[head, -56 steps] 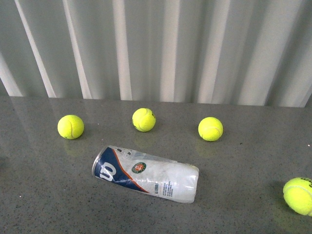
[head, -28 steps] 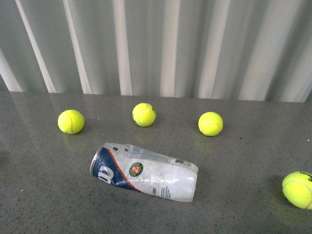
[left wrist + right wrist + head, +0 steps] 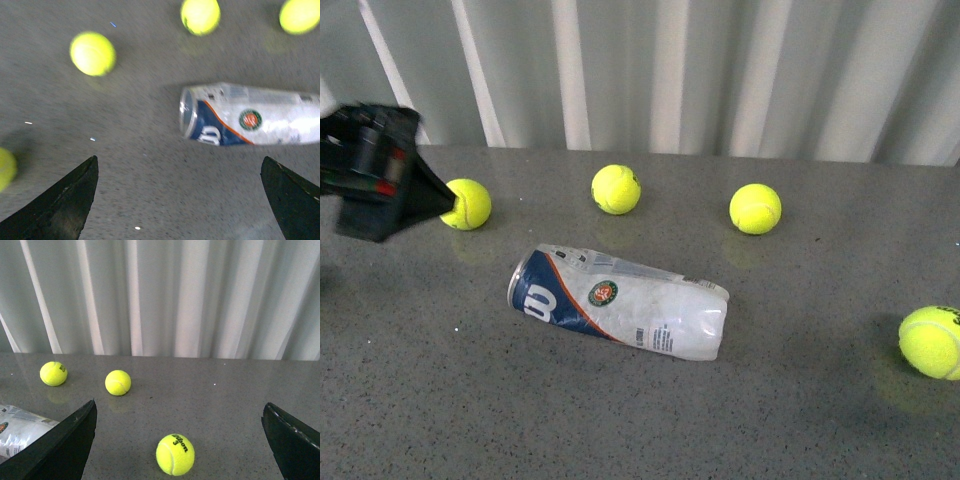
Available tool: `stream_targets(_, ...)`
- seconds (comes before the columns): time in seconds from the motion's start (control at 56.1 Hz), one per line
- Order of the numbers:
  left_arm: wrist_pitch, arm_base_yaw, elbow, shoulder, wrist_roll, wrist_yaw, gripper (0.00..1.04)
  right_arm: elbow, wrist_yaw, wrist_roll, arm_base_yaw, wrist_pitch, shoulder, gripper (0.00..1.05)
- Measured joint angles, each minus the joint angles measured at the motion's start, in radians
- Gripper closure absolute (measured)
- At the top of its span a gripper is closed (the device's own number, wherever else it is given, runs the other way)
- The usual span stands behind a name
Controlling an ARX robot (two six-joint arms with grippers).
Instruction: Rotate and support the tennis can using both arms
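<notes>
The tennis can [image 3: 620,315] lies on its side on the table [image 3: 820,420], its blue end toward your left. The left gripper [image 3: 178,162] and the right gripper [image 3: 178,405] both gape wide and hold nothing. Bring one to each end, low and level, and make contact together so the can does not roll.

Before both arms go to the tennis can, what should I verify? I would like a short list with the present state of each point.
1. Tennis can lying on its side, nothing touching it: ok.
2. Left gripper open: ok.
3. Right gripper open: ok.
4. Can between the left fingers: not ok.
5. Right gripper aimed at can: not ok, only the can's end shows in its view.
6. Nearest ball apart from can: ok.
</notes>
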Motion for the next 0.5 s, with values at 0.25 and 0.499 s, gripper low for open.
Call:
stream_targets(0.25,0.087,-0.025,0.076,0.250,0.031,0.116,0.07,0.000,0.000,0.000,0.000,0.000,0.000,0.07)
stream_targets(0.499,0.247,-0.031,0.090,0.447,0.032,0.066,0.07,0.000,0.000,0.000,0.000,0.000,0.000,0.07)
